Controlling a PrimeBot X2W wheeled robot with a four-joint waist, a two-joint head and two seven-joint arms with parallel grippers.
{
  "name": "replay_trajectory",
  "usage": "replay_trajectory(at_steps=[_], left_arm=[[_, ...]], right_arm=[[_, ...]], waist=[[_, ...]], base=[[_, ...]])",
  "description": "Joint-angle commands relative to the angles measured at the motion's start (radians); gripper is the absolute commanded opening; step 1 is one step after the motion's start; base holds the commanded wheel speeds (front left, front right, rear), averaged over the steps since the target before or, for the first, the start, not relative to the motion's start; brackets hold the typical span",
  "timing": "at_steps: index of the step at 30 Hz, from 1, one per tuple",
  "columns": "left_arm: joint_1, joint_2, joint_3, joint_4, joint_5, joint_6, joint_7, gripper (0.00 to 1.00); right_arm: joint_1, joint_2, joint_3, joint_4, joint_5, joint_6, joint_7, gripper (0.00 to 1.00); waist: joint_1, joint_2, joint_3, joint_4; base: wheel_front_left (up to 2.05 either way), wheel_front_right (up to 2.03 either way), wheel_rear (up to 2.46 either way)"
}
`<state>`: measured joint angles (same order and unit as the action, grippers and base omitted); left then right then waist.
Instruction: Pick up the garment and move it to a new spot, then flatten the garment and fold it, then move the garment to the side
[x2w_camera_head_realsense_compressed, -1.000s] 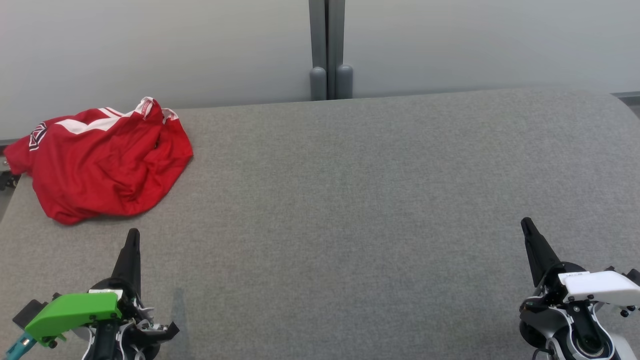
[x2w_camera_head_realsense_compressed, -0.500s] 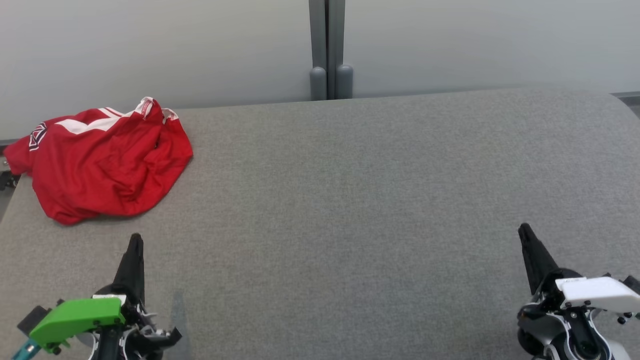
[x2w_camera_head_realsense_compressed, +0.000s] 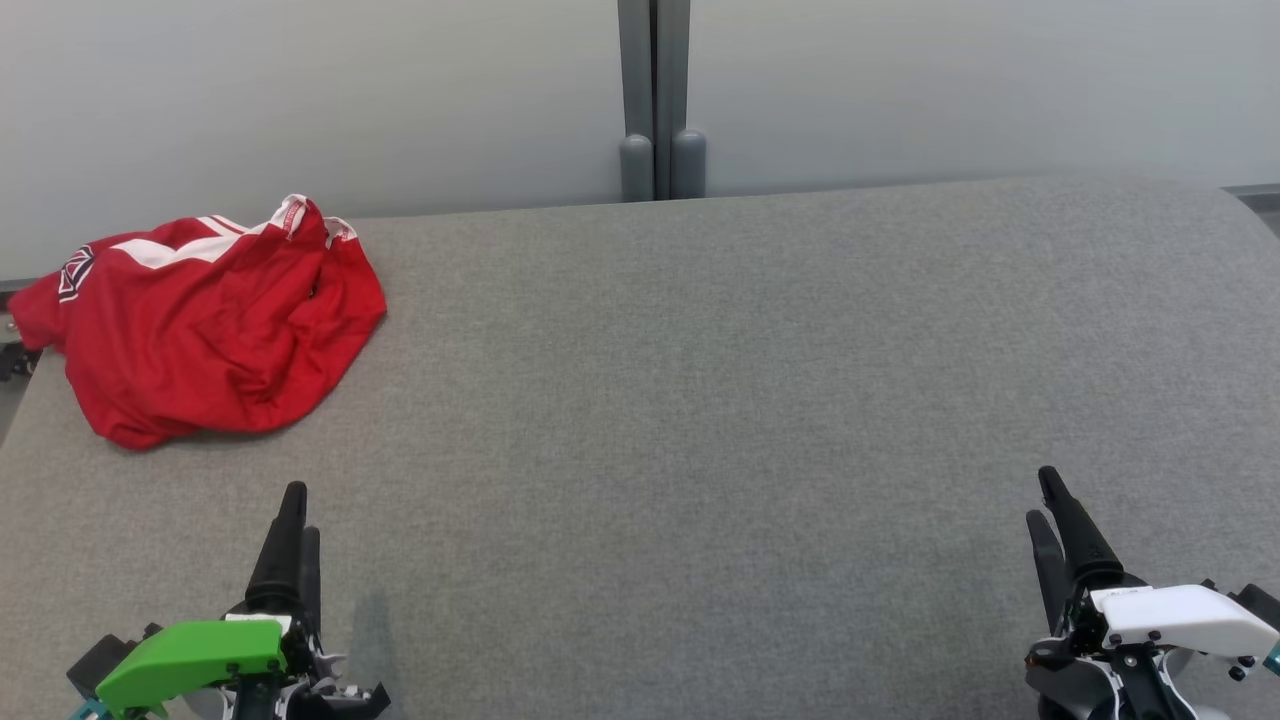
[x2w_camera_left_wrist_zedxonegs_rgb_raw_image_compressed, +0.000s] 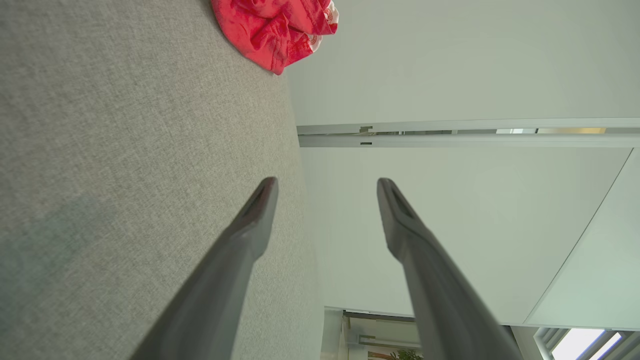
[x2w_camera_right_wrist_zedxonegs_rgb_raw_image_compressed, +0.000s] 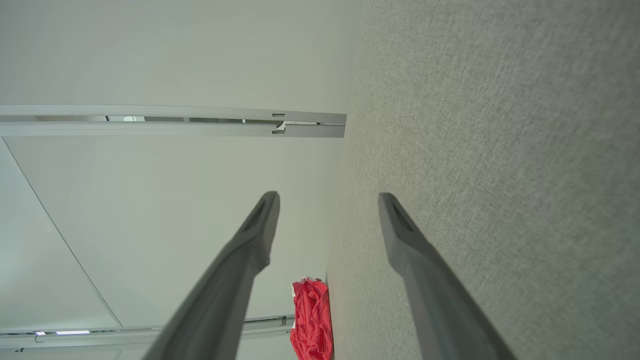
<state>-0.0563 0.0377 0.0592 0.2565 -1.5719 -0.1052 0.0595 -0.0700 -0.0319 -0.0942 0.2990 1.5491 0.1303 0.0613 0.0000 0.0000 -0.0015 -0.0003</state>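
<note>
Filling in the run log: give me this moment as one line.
stage: pickup not begun | shirt: crumpled, far left of table | left end effector: open, empty | right end effector: open, empty

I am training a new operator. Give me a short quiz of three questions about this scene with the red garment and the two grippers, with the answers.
1. Fill the gap: the left gripper and the right gripper hold nothing, and their fingers stand ___ (open or shut).
2. On the grey table, the red garment lies nearer to: A. the left gripper; B. the right gripper; C. both equally.
3. True or false: the garment is already folded flat at the table's middle.
Key: 1 open; 2 A; 3 false.
</note>
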Motion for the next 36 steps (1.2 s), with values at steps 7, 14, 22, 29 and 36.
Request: replay_trajectory(at_steps=[7, 14, 22, 29, 36], left_arm=[[-0.008, 0.005, -0.017, -0.038, 0.093, -0.004, -0.038, 1.00], [-0.015, 0.006, -0.046, -0.072, 0.227, 0.018, -0.067, 1.00], [-0.016, 0.007, -0.069, -0.107, 0.411, 0.038, -0.098, 1.00], [-0.006, 0.008, -0.086, -0.123, 0.563, 0.049, -0.122, 1.00], [0.011, 0.009, -0.097, -0.129, 0.718, 0.051, -0.146, 1.00]], right_arm=[[-0.005, -0.009, -0.015, -0.035, -0.114, 0.000, -0.039, 1.00], [-0.007, -0.011, -0.027, -0.072, -0.258, 0.000, -0.068, 1.00], [0.001, -0.012, -0.018, -0.130, -0.446, 0.000, -0.099, 1.00], [0.012, -0.013, 0.003, -0.170, -0.616, 0.000, -0.123, 1.00], [0.028, -0.014, 0.024, -0.191, -0.774, 0.000, -0.147, 1.00]], waist=[[0.0000, 0.0000, 0.000, 0.000], [0.0000, 0.0000, 0.000, 0.000], [0.0000, 0.0000, -0.001, -0.001], [0.0000, 0.0000, -0.003, 0.000], [0.0000, 0.0000, -0.005, 0.001]], base=[[0.00, 0.00, 0.00], [0.00, 0.00, 0.00], [0.00, 0.00, 0.00], [0.00, 0.00, 0.00], [0.00, 0.00, 0.00]])
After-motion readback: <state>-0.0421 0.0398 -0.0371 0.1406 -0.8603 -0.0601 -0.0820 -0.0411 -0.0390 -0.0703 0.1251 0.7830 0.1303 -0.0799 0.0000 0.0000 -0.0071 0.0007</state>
